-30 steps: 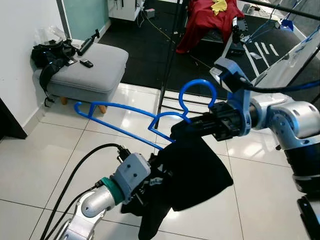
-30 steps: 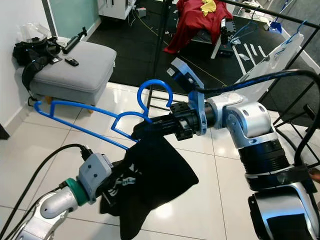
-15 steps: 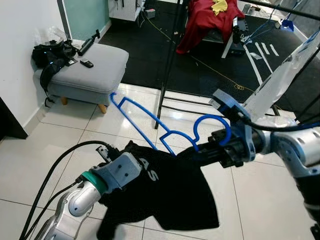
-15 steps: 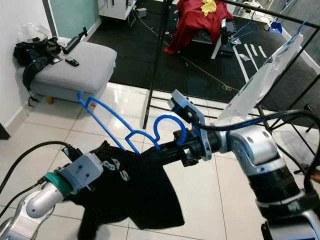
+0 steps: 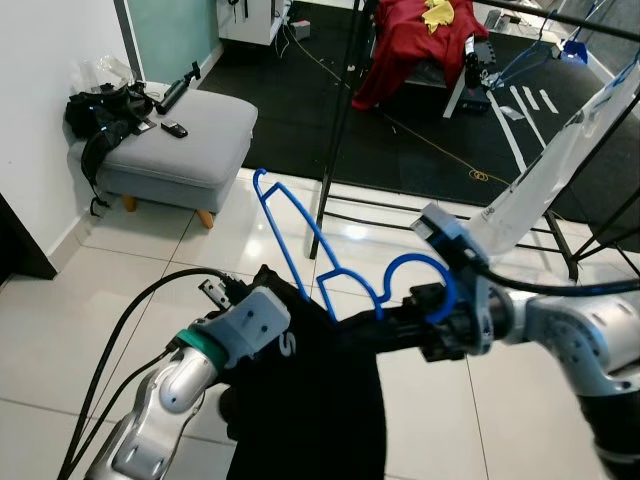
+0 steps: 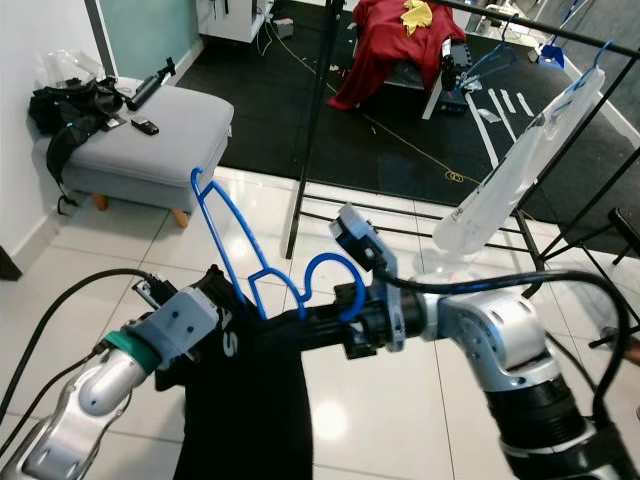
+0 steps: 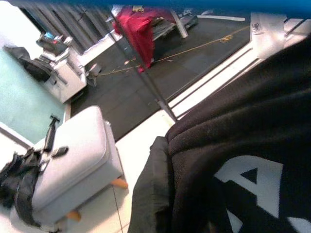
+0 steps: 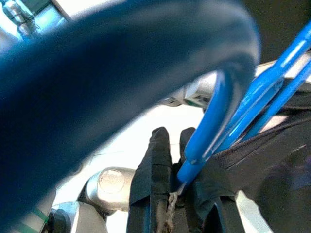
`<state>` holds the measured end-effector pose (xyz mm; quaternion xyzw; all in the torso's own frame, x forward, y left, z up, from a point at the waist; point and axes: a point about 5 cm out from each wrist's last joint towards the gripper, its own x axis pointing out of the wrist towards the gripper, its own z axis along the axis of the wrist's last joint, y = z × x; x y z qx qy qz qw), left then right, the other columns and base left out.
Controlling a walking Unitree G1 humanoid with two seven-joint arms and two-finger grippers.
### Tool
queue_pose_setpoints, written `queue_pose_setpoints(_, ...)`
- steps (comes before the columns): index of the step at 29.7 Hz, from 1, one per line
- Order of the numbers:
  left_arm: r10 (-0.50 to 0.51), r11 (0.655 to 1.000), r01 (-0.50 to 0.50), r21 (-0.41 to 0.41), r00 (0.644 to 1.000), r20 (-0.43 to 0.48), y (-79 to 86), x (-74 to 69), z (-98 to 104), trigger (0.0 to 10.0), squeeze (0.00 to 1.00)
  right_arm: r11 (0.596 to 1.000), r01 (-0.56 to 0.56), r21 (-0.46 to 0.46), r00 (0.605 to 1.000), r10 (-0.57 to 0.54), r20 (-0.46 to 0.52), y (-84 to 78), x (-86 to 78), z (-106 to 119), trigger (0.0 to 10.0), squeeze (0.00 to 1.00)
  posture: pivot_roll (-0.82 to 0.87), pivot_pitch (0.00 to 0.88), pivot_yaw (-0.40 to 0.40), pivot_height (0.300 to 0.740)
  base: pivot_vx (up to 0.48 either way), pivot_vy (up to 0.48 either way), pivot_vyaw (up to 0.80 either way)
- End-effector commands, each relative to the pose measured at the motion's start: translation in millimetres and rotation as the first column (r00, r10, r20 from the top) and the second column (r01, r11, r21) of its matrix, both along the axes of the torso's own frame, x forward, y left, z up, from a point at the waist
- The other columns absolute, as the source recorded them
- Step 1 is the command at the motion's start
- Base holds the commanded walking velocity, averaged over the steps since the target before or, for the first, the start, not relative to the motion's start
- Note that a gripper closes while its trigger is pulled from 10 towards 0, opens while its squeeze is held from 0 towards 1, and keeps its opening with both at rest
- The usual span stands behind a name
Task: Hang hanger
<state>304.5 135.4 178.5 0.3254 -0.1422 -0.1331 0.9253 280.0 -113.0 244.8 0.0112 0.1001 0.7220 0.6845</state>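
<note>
Right gripper (image 6: 300,325) pinching blue hanger (image 6: 262,281) at its neck, left gripper (image 5: 275,335) at 9 o'clock clutching black shirt (image 5: 320,420) draping from it

Bright, even daylight; glare on the tiles (image 5: 350,232) beyond my right gripper (image 5: 372,330); my wrist views blur up close.

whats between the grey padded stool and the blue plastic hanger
In the left eye view, bare white floor tiles lie between the grey padded stool and the blue plastic hanger; nothing stands on that stretch.
</note>
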Motion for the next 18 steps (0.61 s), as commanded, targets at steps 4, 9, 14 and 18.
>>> queue_pose_setpoints(4, 0.049, 0.994, -0.049, -0.093, 0.999, -0.012, 5.9, 3.4, 3.1, 0.0, 0.00, 0.993, 0.108, 0.039, 0.994, -0.107, -0.022, 8.0, 10.9, -9.3, 10.0, 0.00, -0.12, 0.173, -0.001, 0.740, 0.000, 0.000, 0.00)
queue_pose_setpoints(9, -0.088, 0.987, 0.089, -0.136, 0.996, 0.015, -12.0, -2.5, 15.9, 2.6, 0.00, 0.966, 0.244, 0.084, 0.967, -0.236, -0.095, 20.1, 32.2, -18.6, 10.0, 0.00, -0.12, 0.175, 0.007, 0.740, 0.000, 0.000, 0.00)
queue_pose_setpoints(14, -0.187, 0.978, 0.187, -0.093, 0.982, 0.006, -19.1, -10.9, 15.2, 3.4, 0.00, 0.966, 0.252, 0.060, 0.966, -0.247, -0.080, 22.4, 34.6, -21.6, 10.0, 0.00, -0.11, 0.179, 0.007, 0.740, 0.000, 0.000, 0.00)
queue_pose_setpoints(18, -0.221, 0.974, 0.220, -0.061, 0.975, -0.009, -20.6, -15.9, 10.9, 0.8, 0.00, 0.969, 0.241, 0.052, 0.968, -0.237, -0.079, 21.3, 33.7, -20.9, 10.0, 0.00, -0.10, 0.180, 0.003, 0.740, 0.000, 0.000, 0.00)
